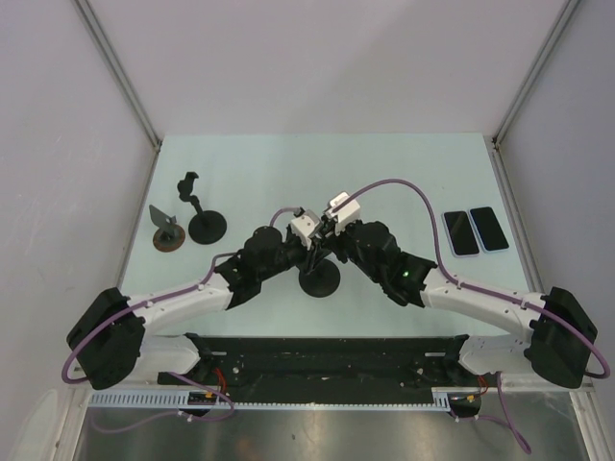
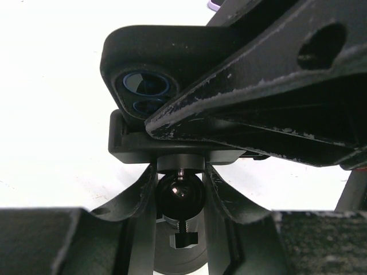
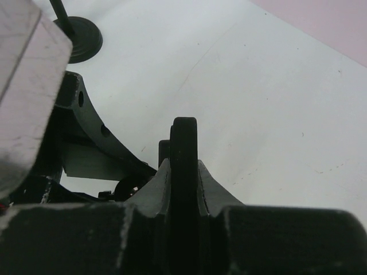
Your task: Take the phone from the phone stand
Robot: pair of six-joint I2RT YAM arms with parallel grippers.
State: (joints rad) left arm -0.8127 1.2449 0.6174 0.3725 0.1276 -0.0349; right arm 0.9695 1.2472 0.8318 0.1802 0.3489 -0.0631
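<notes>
phone in stand, R hand clamping it

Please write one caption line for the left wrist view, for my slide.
Left fingers flank the phone stand's ball joint; above, the cradle holds a black-cased phone, camera lenses showing.

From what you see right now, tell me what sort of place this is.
Likely a robot lab test cell: metal frame posts and plain panels wall in a pale green table, two robot arms are bolted at its near edge, and two phones lie flat at the right.
</notes>
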